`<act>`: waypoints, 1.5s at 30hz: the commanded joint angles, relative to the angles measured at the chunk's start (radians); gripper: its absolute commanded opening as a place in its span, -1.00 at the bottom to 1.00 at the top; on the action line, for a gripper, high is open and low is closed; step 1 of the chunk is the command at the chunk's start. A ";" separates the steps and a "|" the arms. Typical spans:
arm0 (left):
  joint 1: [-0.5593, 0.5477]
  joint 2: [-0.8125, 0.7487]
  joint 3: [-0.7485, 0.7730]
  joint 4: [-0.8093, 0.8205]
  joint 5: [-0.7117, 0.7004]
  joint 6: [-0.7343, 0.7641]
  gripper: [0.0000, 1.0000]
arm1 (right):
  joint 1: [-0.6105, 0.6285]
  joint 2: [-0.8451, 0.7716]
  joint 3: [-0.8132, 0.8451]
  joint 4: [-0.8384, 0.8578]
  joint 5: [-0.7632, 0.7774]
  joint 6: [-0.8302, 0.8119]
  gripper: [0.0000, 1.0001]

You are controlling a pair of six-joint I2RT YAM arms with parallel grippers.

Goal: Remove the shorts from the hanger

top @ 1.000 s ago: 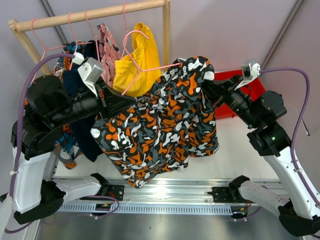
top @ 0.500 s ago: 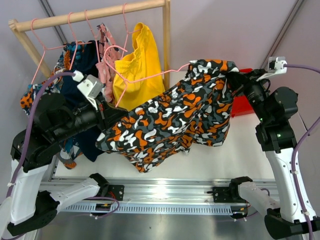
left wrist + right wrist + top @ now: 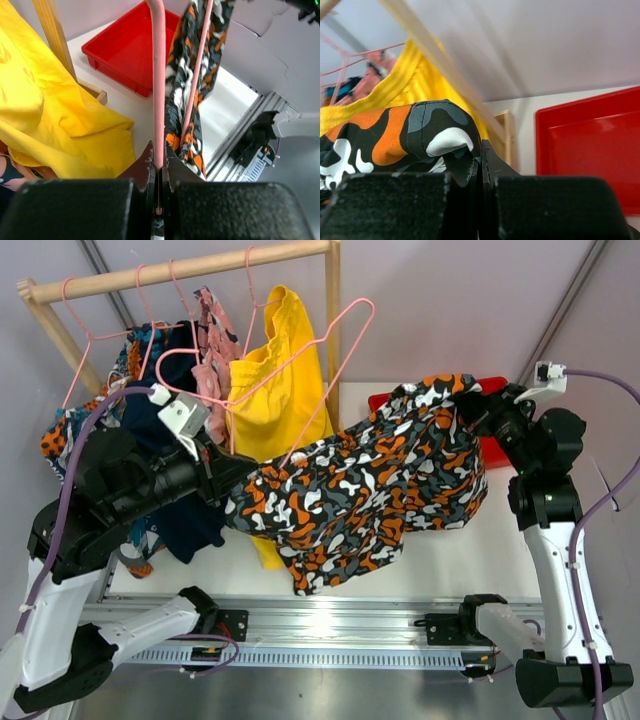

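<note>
Separating step: the orange-black shorts [image 3: 370, 490] are being drawn off the pink hanger [image 3: 159, 75]; judged part done, since cloth appears to cling to the hanger's lower end.
Landmark: wooden rack [image 3: 200, 265], standing at the far side of the counter [image 3: 440, 560].
Left gripper [image 3: 159, 165]: in front of the rack, jaws clamped on one wire of the pink hanger. The hook rises free in front of the hanging clothes, off the rail.
Right gripper [image 3: 481, 160]: well right of the rack, jaws pinched on a folded edge of the shorts.
Shorts position: stretched in the air between the two grippers, in front of and to the right of the rack, sagging toward the counter without clearly resting on it.
Hanger engagement: the left wrist view shows a second pink wire running alongside the fabric; whether it passes inside a leg cannot be told.
Recommended method: hold the hanger fixed and draw the cloth away along the line of that wire, not across it, so that the cloth slides rather than snags.
Risk: the yellow shorts [image 3: 275, 370] hang on the rack just behind the hanger and could catch on the hook.
Drop zone: red tray [image 3: 135, 45], right of the rack and under the right gripper; judged the likely place.
</note>
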 commanded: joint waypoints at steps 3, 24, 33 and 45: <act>0.005 0.033 0.037 0.120 -0.156 -0.035 -1.00 | 0.027 -0.110 -0.125 0.194 -0.252 0.012 -1.00; -0.038 0.172 -0.154 0.263 -0.497 -0.162 -1.00 | 0.093 0.435 1.004 -0.235 0.115 -0.224 -1.00; -0.075 0.165 -0.224 0.246 -0.520 -0.167 -1.00 | -0.091 0.766 1.189 -0.035 0.132 -0.105 -1.00; -0.009 0.544 0.067 0.219 -0.610 -0.164 -1.00 | -0.086 0.522 0.231 0.049 0.163 -0.030 0.99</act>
